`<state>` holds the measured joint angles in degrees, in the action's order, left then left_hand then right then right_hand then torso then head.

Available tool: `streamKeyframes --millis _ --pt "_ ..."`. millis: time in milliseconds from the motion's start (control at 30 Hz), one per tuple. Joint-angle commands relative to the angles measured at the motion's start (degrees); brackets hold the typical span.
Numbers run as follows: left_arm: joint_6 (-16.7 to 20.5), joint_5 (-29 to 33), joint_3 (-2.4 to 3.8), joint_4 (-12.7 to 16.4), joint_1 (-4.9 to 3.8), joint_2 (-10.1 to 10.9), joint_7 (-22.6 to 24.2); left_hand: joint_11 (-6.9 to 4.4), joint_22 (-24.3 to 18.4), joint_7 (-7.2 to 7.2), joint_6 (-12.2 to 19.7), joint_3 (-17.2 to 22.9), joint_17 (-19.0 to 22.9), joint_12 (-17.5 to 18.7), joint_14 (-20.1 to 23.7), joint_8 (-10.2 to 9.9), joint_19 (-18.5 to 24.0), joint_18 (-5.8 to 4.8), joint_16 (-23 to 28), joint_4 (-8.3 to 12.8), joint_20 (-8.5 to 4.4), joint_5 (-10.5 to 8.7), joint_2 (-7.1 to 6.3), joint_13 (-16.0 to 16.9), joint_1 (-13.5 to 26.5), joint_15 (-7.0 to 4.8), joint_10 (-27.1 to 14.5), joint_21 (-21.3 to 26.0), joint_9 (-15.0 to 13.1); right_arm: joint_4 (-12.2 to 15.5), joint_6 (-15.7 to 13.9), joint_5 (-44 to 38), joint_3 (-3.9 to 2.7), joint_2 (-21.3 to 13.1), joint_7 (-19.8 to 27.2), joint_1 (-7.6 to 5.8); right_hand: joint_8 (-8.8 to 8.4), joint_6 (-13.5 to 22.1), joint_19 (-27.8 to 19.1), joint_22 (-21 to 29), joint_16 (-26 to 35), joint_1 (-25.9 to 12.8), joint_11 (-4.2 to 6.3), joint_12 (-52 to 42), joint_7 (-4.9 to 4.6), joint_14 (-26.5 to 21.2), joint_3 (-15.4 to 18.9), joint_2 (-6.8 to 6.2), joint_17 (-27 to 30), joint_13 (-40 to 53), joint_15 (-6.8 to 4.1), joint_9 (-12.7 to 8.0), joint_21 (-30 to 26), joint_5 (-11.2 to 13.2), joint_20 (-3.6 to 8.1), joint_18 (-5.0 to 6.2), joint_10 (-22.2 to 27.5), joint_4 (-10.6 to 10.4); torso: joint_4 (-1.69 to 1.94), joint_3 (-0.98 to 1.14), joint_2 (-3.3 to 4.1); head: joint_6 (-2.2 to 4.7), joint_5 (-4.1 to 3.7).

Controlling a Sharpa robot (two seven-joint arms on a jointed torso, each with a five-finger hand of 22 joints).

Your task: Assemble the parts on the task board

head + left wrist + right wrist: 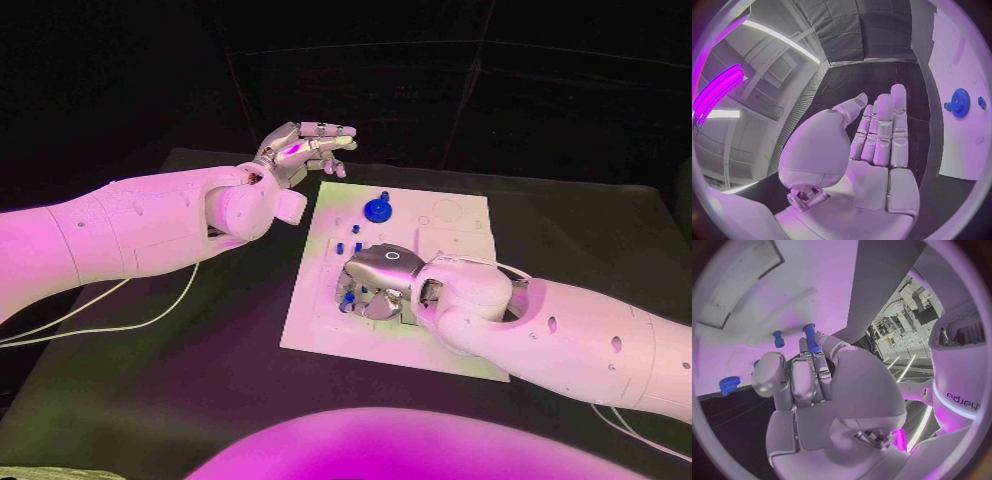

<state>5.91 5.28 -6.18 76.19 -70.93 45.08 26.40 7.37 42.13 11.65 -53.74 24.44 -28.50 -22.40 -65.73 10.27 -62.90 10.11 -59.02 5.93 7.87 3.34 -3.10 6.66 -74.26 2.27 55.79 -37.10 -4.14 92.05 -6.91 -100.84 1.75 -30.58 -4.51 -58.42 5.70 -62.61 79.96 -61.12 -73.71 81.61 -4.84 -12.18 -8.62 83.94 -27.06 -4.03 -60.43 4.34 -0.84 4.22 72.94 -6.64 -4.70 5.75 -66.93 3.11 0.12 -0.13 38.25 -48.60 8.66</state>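
Note:
The white task board (447,235) lies in the middle of the black table. A blue gear (378,209) stands on its far part, also seen as the gear (961,102) in the left wrist view. Small blue pegs (355,240) stand just nearer than it. My right hand (378,285) reaches down onto the board's middle and its fingertips pinch a long blue peg (811,338). A shorter blue peg (778,339) stands on the board beside it. My left hand (303,150) hovers off the board's far left corner, fingers (882,125) straight, holding nothing.
The toothed blue part (729,385) at the board's edge in the right wrist view is the gear on the board's far part. The board carries printed outlines and recesses (454,215) on its far right. Bare black table (188,360) spreads on the left, crossed by a white cable (130,320).

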Motion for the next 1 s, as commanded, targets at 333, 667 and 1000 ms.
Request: streamKeyframes --millis 333,667,1000 --pt "-1.11 -0.09 0.05 -0.04 -0.12 -0.17 -0.57 -0.09 -0.12 0.01 0.29 -0.34 0.10 -0.55 0.33 0.46 0.22 0.39 -0.15 0.08 0.16 0.13 0.37 0.10 0.29 0.07 -0.39 0.42 -0.07 0.13 0.41 -3.28 1.01 0.59 -0.93 -0.03 -0.78 1.41 -0.09 0.12 -0.32 -1.59 0.26 0.88 -0.32 1.15 0.29 -1.37 0.18 -0.10 0.39 -0.29 0.18 -0.54 -0.64 -0.22 0.36 -0.14 0.01 0.00 -0.06 0.07 -0.02" --pt "-1.34 -0.09 0.05 -0.08 -0.12 -0.11 -0.82 -0.09 -0.12 0.01 0.29 -0.34 0.10 -0.55 0.33 0.46 0.22 0.39 -0.15 0.08 0.16 0.13 0.37 0.10 0.29 0.07 -0.39 0.42 -0.07 0.26 -4.21 -1.34 1.07 0.37 0.39 -0.03 -2.08 9.85 -3.35 6.92 1.71 -6.25 -1.94 4.09 -1.84 -0.17 6.78 -4.54 3.83 -0.61 2.15 -0.51 -4.36 -0.43 -2.20 1.07 9.78 -2.45 -0.04 0.03 -0.02 0.21 -0.03" --pt "-1.71 -0.09 0.05 -0.18 -0.12 0.06 -0.88 -0.09 -0.12 0.01 0.29 -0.34 0.10 -0.55 0.33 0.46 0.22 0.39 -0.15 0.08 0.16 0.13 0.37 0.10 0.29 0.07 -0.39 0.42 -0.07 2.01 -16.25 2.07 1.08 -2.42 2.25 -0.03 -1.63 13.35 -5.07 12.90 3.60 -5.77 -2.14 0.69 -2.13 -1.45 14.93 -3.64 7.30 -0.13 2.33 -0.26 -8.71 -2.66 -2.33 2.03 13.66 -3.70 -0.08 0.01 -0.14 0.61 -0.54"
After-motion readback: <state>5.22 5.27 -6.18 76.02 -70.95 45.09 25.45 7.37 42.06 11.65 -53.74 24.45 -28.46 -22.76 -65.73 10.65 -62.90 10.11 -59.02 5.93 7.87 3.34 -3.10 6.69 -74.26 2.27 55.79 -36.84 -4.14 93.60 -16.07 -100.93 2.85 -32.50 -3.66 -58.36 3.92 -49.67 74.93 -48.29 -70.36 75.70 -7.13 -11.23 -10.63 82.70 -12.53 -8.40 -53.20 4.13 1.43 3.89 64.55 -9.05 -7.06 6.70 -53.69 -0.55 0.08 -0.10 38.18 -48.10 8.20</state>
